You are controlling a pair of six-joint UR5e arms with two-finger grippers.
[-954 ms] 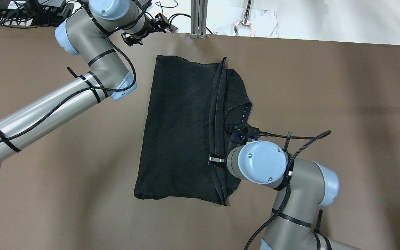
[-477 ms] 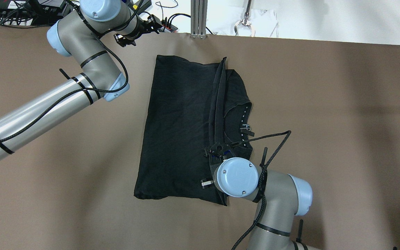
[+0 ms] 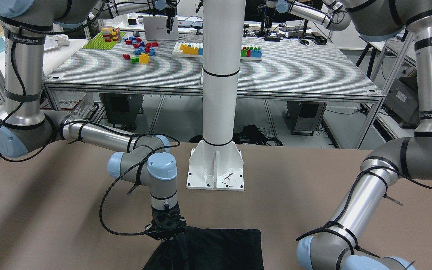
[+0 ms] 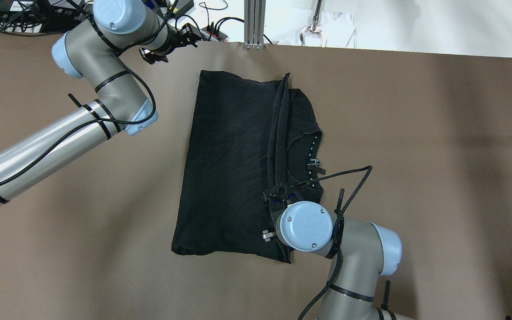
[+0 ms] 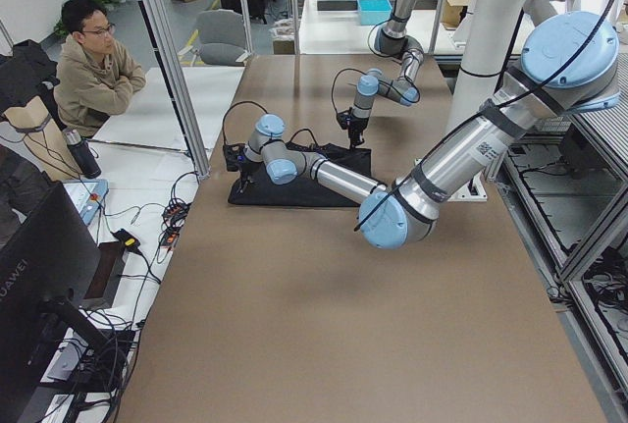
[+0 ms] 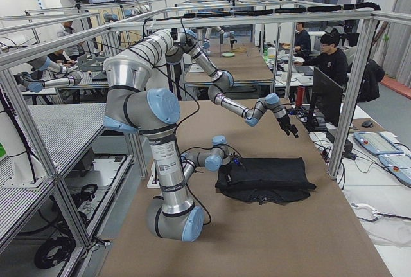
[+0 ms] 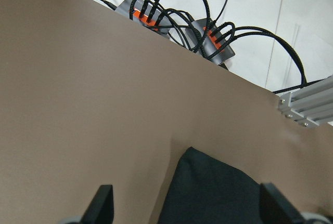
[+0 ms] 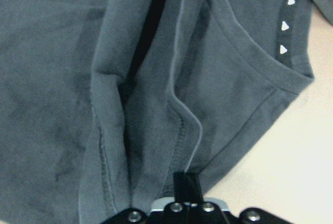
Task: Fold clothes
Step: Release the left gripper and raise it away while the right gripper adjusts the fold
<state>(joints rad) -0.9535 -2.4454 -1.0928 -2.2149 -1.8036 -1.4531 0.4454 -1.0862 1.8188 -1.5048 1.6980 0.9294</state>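
The clothes [image 4: 229, 155], one black knit garment, lie flat on the brown table [image 4: 416, 155], folded lengthwise with a hemmed ridge down the right part. The neck opening with small white marks [image 4: 313, 149] shows at the right. My right gripper [image 8: 186, 185] points straight down at the garment's near right edge [image 3: 208, 247]. Its fingers are together on a raised fold of hem, and in the overhead view they are hidden under the wrist [image 4: 305, 224]. My left gripper [image 7: 190, 206] hangs open above the table beside the garment's far left corner [image 7: 208, 182], holding nothing.
Cable hubs with orange plugs [image 7: 208, 42] and an aluminium post [image 4: 254, 26] lie past the table's far edge. The white mast base [image 3: 216, 168] stands at the robot's side. A seated person [image 5: 93, 70] watches from beyond the far edge.
The right wrist has shifted a little and is still moving. The left arm has drawn back to the left. The garment's outline is unchanged.
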